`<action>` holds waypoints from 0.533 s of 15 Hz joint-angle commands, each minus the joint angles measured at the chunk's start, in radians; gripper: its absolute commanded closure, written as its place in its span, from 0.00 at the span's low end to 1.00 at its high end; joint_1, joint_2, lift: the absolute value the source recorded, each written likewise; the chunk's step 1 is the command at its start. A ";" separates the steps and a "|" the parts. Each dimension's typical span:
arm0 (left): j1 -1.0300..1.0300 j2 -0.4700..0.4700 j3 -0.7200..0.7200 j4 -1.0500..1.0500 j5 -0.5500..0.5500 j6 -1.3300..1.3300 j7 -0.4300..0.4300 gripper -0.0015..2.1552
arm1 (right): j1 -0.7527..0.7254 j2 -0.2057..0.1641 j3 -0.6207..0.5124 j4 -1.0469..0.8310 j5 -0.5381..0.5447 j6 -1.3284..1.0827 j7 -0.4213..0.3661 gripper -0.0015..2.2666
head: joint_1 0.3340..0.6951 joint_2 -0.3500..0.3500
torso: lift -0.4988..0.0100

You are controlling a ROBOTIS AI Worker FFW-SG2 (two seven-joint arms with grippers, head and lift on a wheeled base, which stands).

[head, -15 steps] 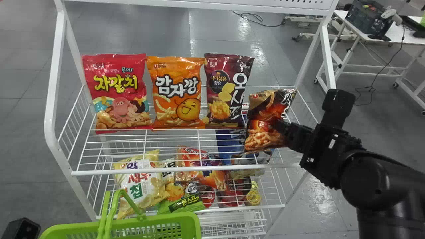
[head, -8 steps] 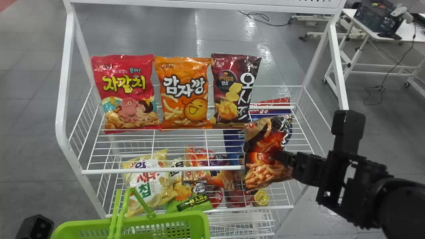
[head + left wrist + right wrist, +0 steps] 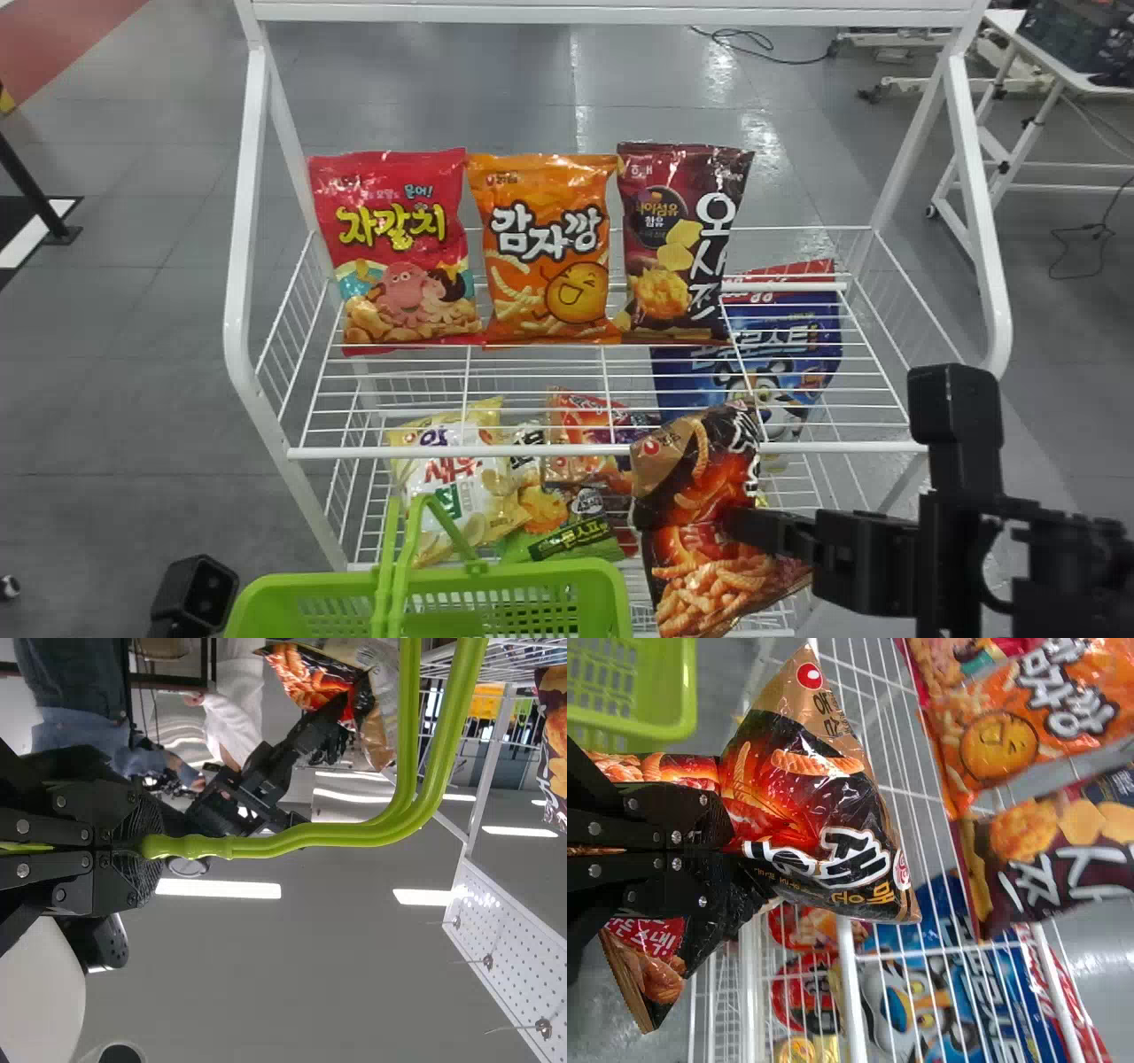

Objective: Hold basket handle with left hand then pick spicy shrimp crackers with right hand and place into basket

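Left fingers (image 3: 137, 819) clamped on basket handle (image 3: 310, 835), basket (image 3: 532, 578) at seven o'clock, right fingers (image 3: 788, 533) pinching spicy shrimp crackers (image 3: 687, 496) at five o'clock, rack (image 3: 532, 452) at twelve

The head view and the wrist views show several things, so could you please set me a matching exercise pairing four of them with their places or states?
Things:
1. Spicy shrimp crackers
2. Basket handle
3. Orange bag
4. White-and-yellow bag

Places or states:
A. Between the red bag and the maroon bag
B. Held in the right claw
C. Below the upper shelf
D. Gripped by the left claw

Right pairs: 1-B, 2-D, 3-A, 4-C
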 commanded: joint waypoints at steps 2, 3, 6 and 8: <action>-0.002 -0.003 -0.004 0.000 0.000 0.001 -0.010 0.99 | -0.007 0.001 0.003 -0.020 -0.110 0.005 -0.009 0.99 | 1.00 0.54 | 0.97; -0.002 -0.003 -0.004 0.000 0.000 -0.002 -0.010 0.99 | -0.025 0.001 -0.003 -0.023 -0.152 0.005 -0.014 0.99 | 1.00 0.56 | 0.97; -0.008 -0.009 -0.004 0.000 0.003 0.001 -0.010 0.99 | -0.045 0.001 -0.014 -0.023 -0.267 0.005 -0.031 0.99 | 1.00 0.61 | 0.97; -0.014 -0.011 -0.004 0.000 0.003 0.001 -0.010 0.99 | -0.043 0.001 -0.015 -0.023 -0.330 0.005 -0.035 0.99 | 1.00 0.65 | 0.97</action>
